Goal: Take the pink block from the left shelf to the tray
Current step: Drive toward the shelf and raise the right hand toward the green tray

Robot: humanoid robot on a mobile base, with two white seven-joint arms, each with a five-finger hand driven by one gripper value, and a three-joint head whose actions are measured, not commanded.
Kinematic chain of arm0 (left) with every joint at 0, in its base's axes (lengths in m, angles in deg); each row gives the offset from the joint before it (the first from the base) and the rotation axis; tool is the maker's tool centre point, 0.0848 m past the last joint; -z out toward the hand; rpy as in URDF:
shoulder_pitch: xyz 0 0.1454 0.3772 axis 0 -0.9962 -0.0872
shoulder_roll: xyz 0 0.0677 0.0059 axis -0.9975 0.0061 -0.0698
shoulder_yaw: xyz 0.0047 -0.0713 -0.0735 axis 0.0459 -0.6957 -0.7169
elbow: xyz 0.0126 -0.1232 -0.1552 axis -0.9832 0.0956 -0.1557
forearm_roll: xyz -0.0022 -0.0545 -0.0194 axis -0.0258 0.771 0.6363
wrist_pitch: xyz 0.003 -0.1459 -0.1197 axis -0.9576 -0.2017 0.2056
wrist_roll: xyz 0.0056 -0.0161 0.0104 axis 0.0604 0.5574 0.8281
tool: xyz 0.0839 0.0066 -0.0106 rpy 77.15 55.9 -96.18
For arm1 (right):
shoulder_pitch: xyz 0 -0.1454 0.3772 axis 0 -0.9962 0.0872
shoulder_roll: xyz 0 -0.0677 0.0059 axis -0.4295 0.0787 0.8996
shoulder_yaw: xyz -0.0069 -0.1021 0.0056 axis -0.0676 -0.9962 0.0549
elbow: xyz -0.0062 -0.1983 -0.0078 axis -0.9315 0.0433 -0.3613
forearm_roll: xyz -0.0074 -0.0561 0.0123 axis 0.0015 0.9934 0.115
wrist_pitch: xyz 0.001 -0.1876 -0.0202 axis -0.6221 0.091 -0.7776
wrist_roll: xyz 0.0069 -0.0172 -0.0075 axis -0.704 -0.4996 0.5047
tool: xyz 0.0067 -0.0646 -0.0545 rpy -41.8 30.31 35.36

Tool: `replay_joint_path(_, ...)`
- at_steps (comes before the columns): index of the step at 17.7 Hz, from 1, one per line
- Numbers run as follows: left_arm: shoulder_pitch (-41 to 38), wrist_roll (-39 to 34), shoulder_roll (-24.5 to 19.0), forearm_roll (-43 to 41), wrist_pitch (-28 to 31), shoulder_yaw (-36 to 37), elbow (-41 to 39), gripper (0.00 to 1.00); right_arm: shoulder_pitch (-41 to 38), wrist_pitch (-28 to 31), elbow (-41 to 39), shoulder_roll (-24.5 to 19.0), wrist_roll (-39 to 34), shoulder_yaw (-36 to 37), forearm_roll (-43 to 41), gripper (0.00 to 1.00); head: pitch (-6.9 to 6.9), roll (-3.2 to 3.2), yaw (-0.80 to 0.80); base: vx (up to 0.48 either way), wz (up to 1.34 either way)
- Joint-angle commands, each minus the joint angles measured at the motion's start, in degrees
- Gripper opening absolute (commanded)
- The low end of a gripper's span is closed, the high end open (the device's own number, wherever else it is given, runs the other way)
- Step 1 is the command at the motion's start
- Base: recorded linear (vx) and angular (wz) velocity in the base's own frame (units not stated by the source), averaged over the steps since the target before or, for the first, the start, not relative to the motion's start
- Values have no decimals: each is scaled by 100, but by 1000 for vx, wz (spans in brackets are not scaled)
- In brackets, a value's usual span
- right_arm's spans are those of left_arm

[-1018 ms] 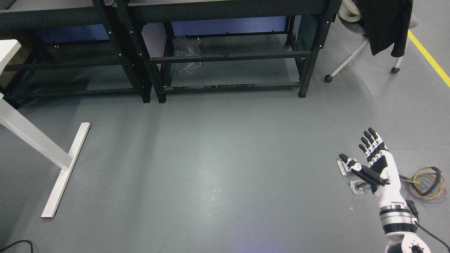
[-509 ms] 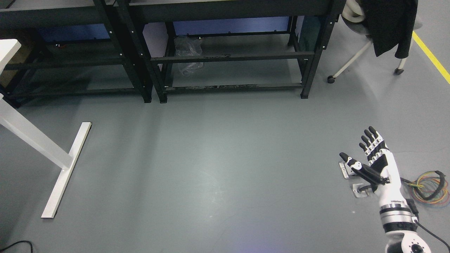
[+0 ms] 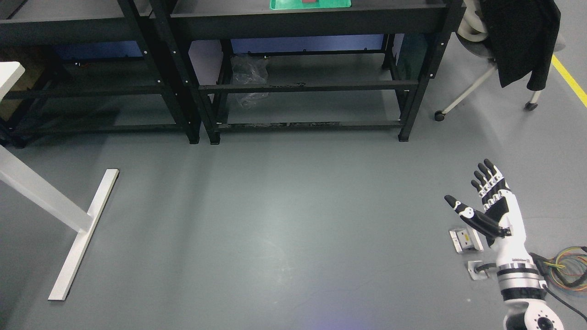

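Head view tilted upward since a second ago, whole scene slid down the frame, so camera motion rather than any shift of things. Newly exposed at the top edge: flat green plastic tray point(image 3: 310, 4) on the upper deck of the right black metal shelf point(image 3: 316, 18), a sliver of the pink block on it. No pink block visible anywhere else; left black metal shelf point(image 3: 82, 27) shows only a bare deck edge. Right hand point(image 3: 488, 206) low at the right over the grey floor point(image 3: 275, 220), fingers point(image 3: 486, 176) spread wide, holding nothing. Left arm out of sight. Judged early: searching, approach not yet begun.
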Motion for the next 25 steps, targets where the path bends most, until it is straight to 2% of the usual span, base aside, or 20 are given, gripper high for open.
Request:
replay_joint_path(1,-114,-1,-100,0,1,0,-100,100,131,-275,10,159,1,-133,295,100,0,0,0,175,-24)
replay_joint_path(5,-114,-1,-100,0,1,0,-100,100,342,225,19,56,298,-309,401,99,0,0,0,161,-20)
replay_joint_path(8,-114,-1,-100,0,1,0,-100,100,351,428,19,56,860,-695,392,99,0,0,0,124,177)
replay_joint_path(11,-114,-1,-100,0,1,0,-100,100,430,726,28,56,906,-1160,392,99,0,0,0,117,284)
replay_joint_path(13,-114,-1,-100,0,1,0,-100,100,430,692,63,56,854,-1389,427,99,0,0,0,145,227)
replay_joint_path(15,-114,-1,-100,0,1,0,-100,100,430,561,72,56,792,-1784,820,99,0,0,0,152,114)
replay_joint_path(19,-114,-1,-100,0,1,0,-100,100,579,587,239,56,1133,-1830,2470,99,0,0,0,193,65)
replay_joint_path(20,-114,-1,-100,0,1,0,-100,100,658,587,248,56,1352,-1734,3119,99,0,0,0,226,9)
replay_joint_path(22,-114,-1,-100,0,1,0,-100,100,790,604,248,56,1679,-1671,5147,99,0,0,0,220,5)
replay_joint_path(24,-114,-1,-100,0,1,0,-100,100,817,613,239,56,1697,-1689,6449,99,0,0,0,217,-3)
replay_joint_path(25,-114,-1,-100,0,1,0,-100,100,808,613,239,56,1706,-1698,6839,99,0,0,0,223,-9)
